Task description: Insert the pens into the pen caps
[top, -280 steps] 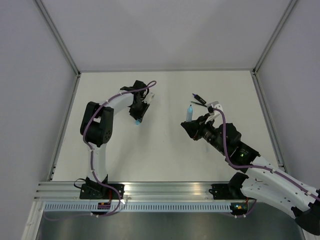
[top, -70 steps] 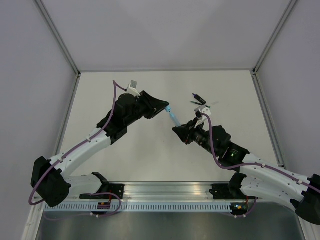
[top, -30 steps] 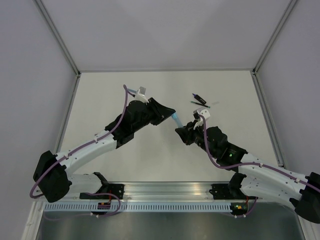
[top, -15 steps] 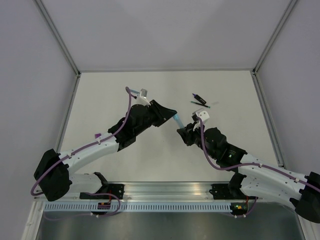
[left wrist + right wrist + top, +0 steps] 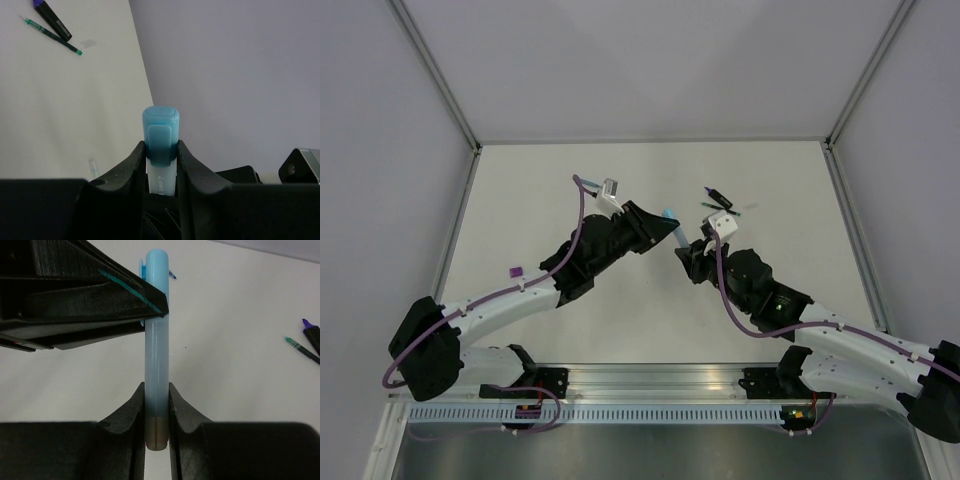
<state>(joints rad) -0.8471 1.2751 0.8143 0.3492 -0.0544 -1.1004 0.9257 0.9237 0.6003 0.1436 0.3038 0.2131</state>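
One pen looks about done. At the centre of the top view, above the desk [image 5: 650, 320], the highlighter [image 5: 156, 350] is held between the arms. The right gripper [image 5: 156, 390] pinches its tail and the left gripper [image 5: 161, 145] pinches the blue cap [image 5: 161, 125], which appears seated on the barrel. I cannot tell whether it is fully home. The marker [image 5: 52, 17] and thin pen [image 5: 50, 35] lie uncapped at the upper right of the top view. A purple cap [image 5: 516, 270] lies at the left.
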